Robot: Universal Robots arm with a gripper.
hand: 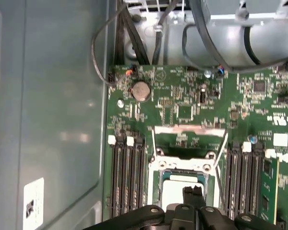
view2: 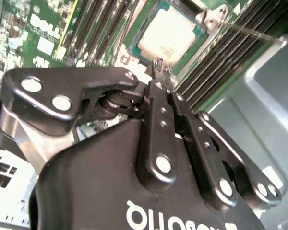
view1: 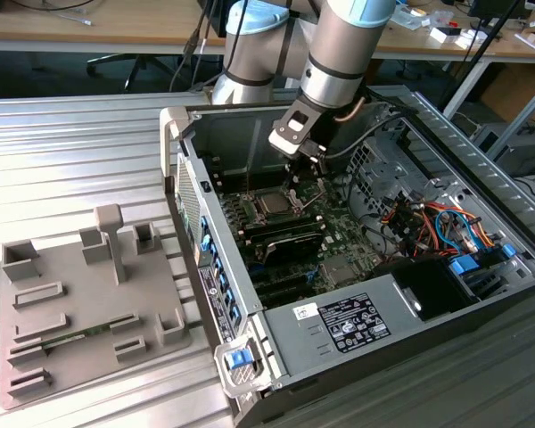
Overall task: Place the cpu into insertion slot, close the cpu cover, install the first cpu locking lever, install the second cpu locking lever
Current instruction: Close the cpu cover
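The big computer case point(view1: 241, 134) is lying open on the metal table point(view1: 71, 152), toward the table's edge at the exterior view's right. A gray tray point(view1: 80, 294) with little holders is sitting just beside the case, near the table's corner at the exterior view's left.

The robot arm point(view1: 339, 53) is reaching down into the case. The jaws are hanging over the green board point(hand: 182, 96), right above the insertion slot point(hand: 156, 172). They are pinched close together, with a very narrow gap.

The cpu point(view2: 169, 33) is lying flat in the insertion slot with its shiny side up. In both wrist views the tips of the jaws are showing just over one edge of it.

The cpu cover point(hand: 189, 129) is standing open. It is tipping up from one edge of the slot and is not lying over the cpu.

Long black memory slots point(hand: 127, 177) are sitting on both sides of the insertion slot. A round silver battery point(hand: 141, 90) is sitting on the board nearby.
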